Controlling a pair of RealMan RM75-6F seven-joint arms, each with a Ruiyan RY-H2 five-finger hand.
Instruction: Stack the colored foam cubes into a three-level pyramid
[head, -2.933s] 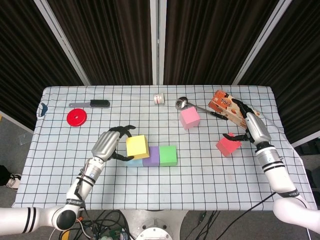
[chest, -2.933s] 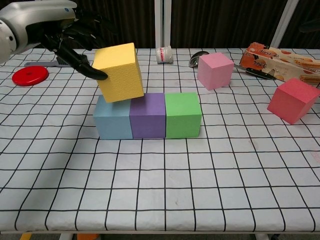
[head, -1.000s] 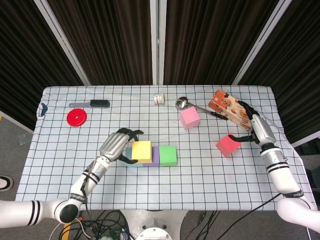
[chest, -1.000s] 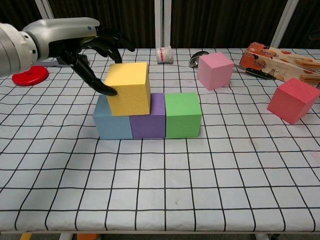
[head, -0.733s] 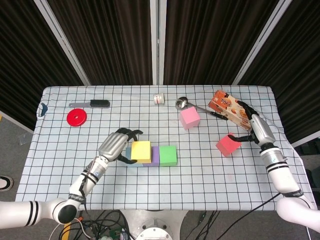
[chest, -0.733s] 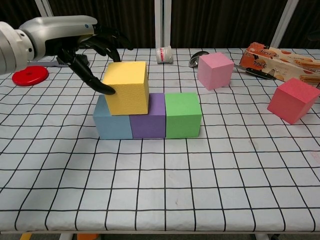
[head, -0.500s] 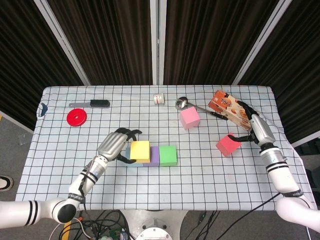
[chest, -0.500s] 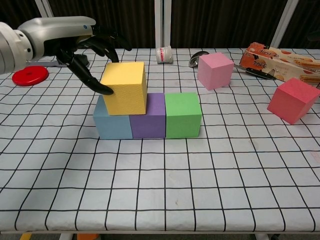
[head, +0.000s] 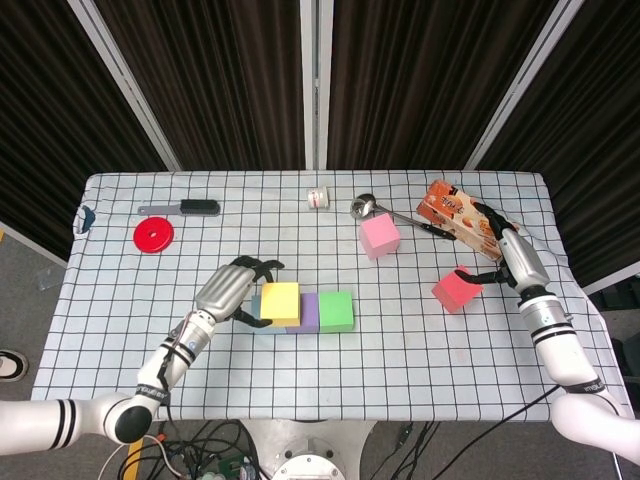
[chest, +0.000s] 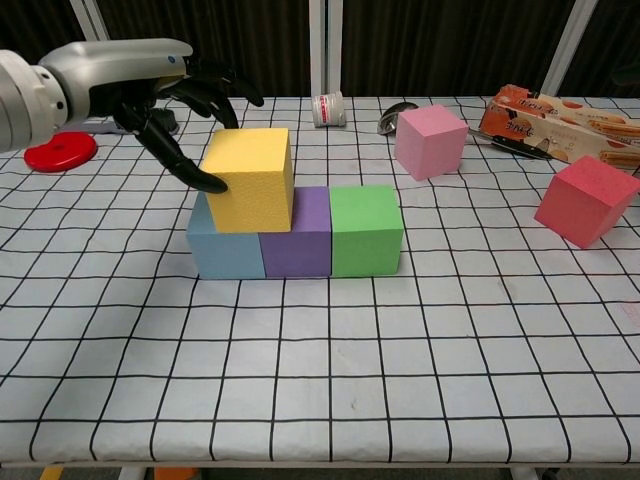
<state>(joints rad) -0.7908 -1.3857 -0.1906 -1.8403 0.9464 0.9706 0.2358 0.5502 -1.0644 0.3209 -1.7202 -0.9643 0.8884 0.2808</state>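
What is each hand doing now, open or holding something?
Left hand: grips the yellow cube on top of the bottom row.
Right hand: beside the red cube; grip cannot be told.

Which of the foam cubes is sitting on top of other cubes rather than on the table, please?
The yellow cube: it rests across the blue cube and purple cube of the bottom row, with the left robot hand on it. Every other cube sits on the tablecloth.

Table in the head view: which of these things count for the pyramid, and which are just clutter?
For the job: yellow cube, blue cube, purple cube, green cube, pink cube, red cube.

Lying about: red disc, black-handled tool, small roll, ladle, snack box.
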